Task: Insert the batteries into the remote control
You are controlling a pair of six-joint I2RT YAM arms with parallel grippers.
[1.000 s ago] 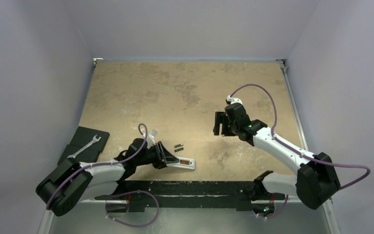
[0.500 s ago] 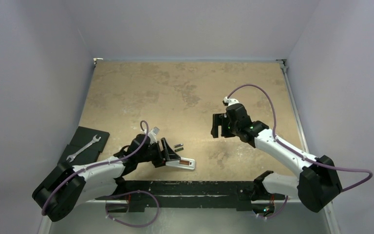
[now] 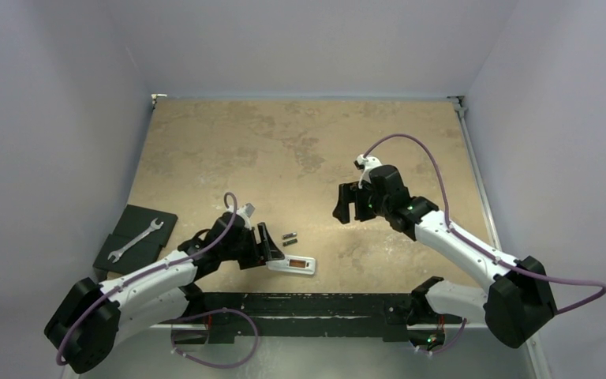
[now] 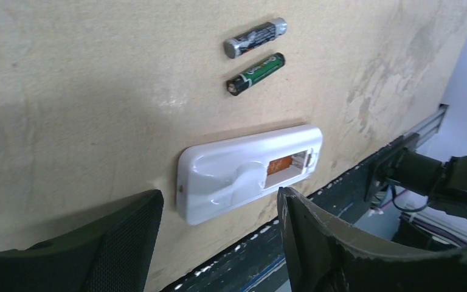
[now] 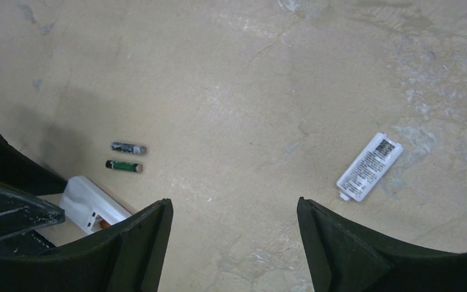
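Drawing back from the remote control (image 4: pixel 249 170), the left gripper (image 3: pixel 268 246) now stands with jaws spread and empty just short of the remote's near end, while the right gripper (image 3: pixel 349 204), also wide open and carrying nothing, swings in closer from well beyond the remote. Lying back-up on the table (image 3: pixel 300 142), the remote shows its battery bay uncovered and unfilled, an orange contact visible inside. Both batteries (image 4: pixel 254 72) rest side by side just beyond the remote, untouched; the battery cover (image 5: pixel 370 166) lies well apart from the remote. Opening appears done; picking up and seating both cells, then refitting the cover, apparently remain
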